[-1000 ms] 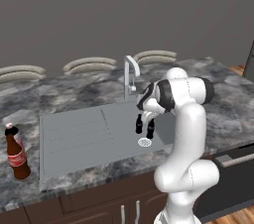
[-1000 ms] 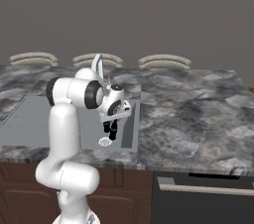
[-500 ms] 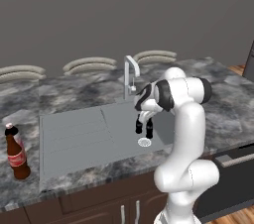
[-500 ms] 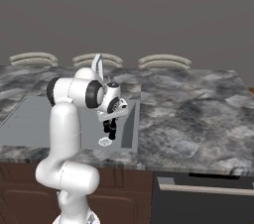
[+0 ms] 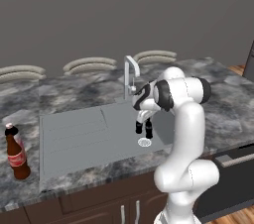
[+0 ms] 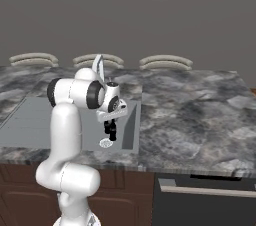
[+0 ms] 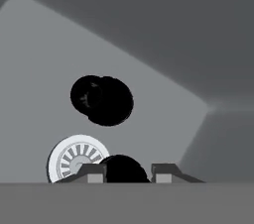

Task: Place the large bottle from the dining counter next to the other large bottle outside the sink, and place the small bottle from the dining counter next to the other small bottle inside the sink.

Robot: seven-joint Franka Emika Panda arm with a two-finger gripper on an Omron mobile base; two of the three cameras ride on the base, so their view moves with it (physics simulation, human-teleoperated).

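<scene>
Your small bottle sits at the bottom centre of the hand view, a dark round shape pinched between the two fingertips. So your gripper is closed on it. It hangs low inside the sink. Just above it in that frame is the other small bottle, also dark and seen from the top, near but apart from the held one. The round white drain lies at the lower left, beside the left fingertip.

In the left base view the gripper points down at mid-frame, right over the drain. The white faucet rises behind it, at the sink's back edge.

The large bottle, dark brown with a red label, stands upright at the lower left on the marbled countertop, just outside the sink's left edge and well apart from the gripper.
</scene>
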